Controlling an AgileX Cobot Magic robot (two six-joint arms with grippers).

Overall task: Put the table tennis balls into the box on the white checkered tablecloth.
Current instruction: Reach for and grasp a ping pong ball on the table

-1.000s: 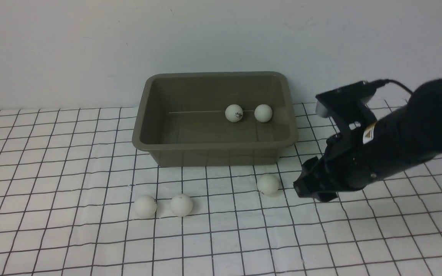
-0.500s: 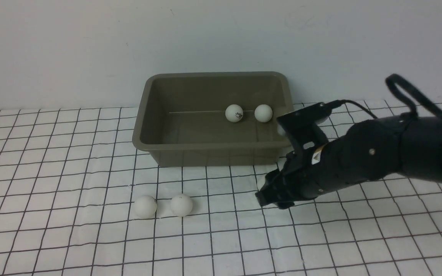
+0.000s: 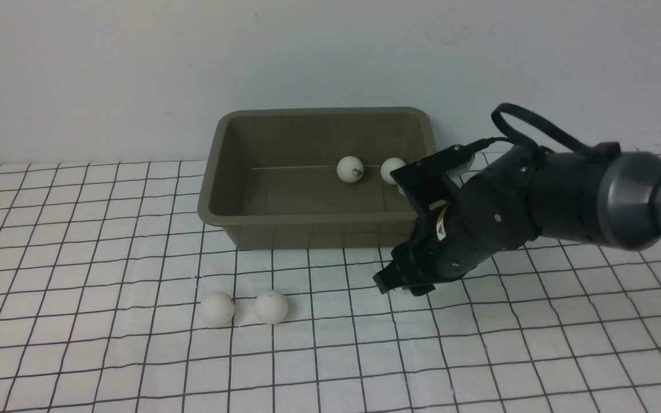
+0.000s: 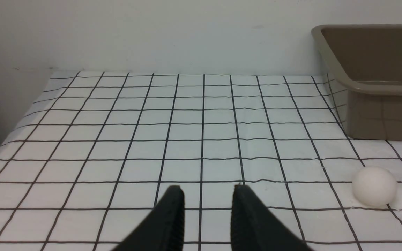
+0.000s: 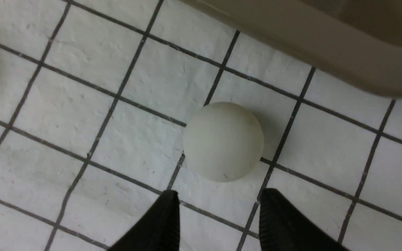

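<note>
Jaws of the right gripper [image 5: 220, 191] stand parted to roughly a ball's width and hold nothing. Its black fingertips [image 5: 168, 216] hang low over the white checkered tablecloth [image 3: 78, 229]. A small matte white table tennis ball [image 5: 223, 141] lies on the cloth just ahead of them, not between them. It is close to the front wall of the olive-brown rectangular plastic box [image 3: 319, 232]. In the front view that ball is hidden behind the gripper.

Two more white balls sit inside the box toward its right end: a marked ball [image 3: 350, 170] and beside it a plain ball [image 3: 391, 167], partly covered by the right arm [image 3: 537, 189]. Two others rest side by side on the cloth in front of the box, toward its left end: the left-hand ball [image 3: 217, 308] and the right-hand ball [image 3: 271, 307], with a small gap between them.

The left gripper [image 4: 208, 188] hovers some way above the cloth, well apart from the box, its jaws slightly parted and empty.
</note>
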